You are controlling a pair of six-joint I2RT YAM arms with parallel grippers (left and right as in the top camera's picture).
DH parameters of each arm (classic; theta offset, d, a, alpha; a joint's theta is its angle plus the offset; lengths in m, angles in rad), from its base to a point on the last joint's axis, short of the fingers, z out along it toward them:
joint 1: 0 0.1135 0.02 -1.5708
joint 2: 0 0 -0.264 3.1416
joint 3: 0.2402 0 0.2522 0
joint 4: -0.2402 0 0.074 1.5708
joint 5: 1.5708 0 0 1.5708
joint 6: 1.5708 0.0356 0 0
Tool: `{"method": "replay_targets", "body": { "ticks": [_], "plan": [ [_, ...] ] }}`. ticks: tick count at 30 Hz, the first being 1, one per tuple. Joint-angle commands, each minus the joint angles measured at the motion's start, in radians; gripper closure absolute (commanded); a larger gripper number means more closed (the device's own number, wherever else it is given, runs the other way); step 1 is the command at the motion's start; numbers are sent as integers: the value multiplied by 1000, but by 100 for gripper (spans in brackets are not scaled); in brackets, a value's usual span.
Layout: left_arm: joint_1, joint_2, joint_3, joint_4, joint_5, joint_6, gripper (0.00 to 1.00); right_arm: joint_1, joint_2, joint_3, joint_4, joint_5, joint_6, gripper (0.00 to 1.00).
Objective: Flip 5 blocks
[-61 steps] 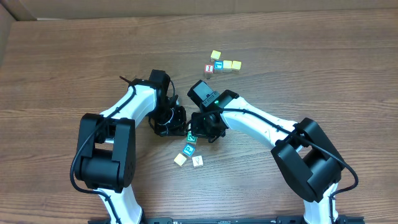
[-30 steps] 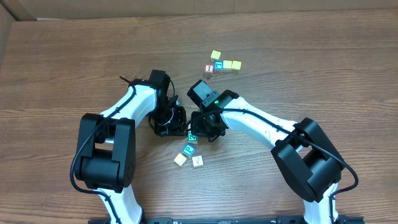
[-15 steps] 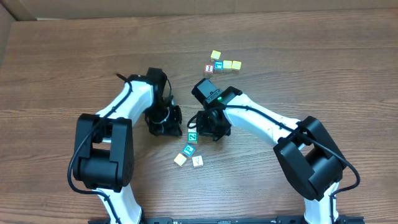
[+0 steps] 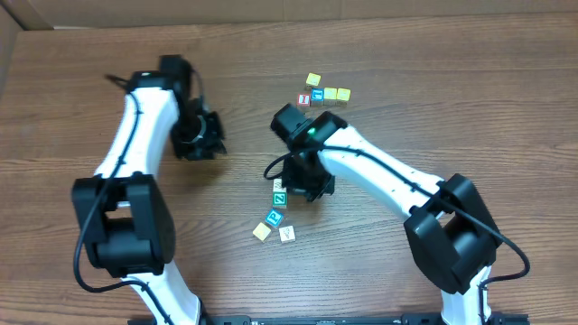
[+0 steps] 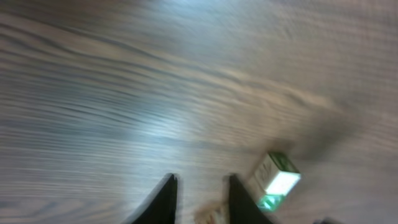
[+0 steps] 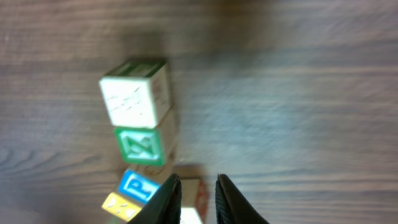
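Near the table's middle lie the blocks: a whitish one (image 4: 277, 184) touching a green-faced one (image 4: 279, 196), then a blue-faced one (image 4: 274, 218), a cream one (image 4: 262, 232) and a white one (image 4: 287, 234). My right gripper (image 4: 296, 187) sits just right of the green block. In the right wrist view its fingers (image 6: 194, 190) stand slightly open and grip nothing, with the whitish block (image 6: 134, 93), green block (image 6: 142, 144) and blue block (image 6: 138, 185) to their left. My left gripper (image 4: 209, 137) is far up-left, narrowly open and empty (image 5: 200, 199). A green-sided block (image 5: 277, 180) shows blurred there.
A second cluster lies at the back: a yellow cube (image 4: 312, 80), a red-faced cube (image 4: 304, 99), a blue cube (image 4: 317, 94) and two yellow cubes (image 4: 337, 94). Bare wooden table (image 4: 452, 108) surrounds both groups.
The left arm has swung away up and left from the blocks. Both grippers have parted a little, and the green block they were at now lies on the table.
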Motion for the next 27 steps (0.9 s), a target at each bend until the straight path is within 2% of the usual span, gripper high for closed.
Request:
{"method": "replay_targets", "body": {
  "ticks": [1,2,4,5,6,7,8,17,27],
  "plan": [
    [87,5,16,9,-19,11,62,67,-35,18,6,7,122,77],
    [111,5,16,12,-19,11,58,84,-35,18,5,7,171,74],
    [152,5,16,14,-19,7,51,116,-35,18,10,9,252,38],
    [164,5,16,13,-19,7,46,124,-35,18,15,12,265,37],
    [177,5,16,12,-19,8,29,138,-35,18,26,20,283,37],
    [184,5,16,11,-19,8,7,145,-35,18,33,28,289,38],
    [191,5,16,11,-18,8,0,156,-35,16,39,47,305,39],
    [193,5,16,12,-19,8,0,226,-34,-44,117,327,467,46],
    [193,5,16,12,-19,8,0,226,-34,-133,226,270,485,47]
  ]
}}
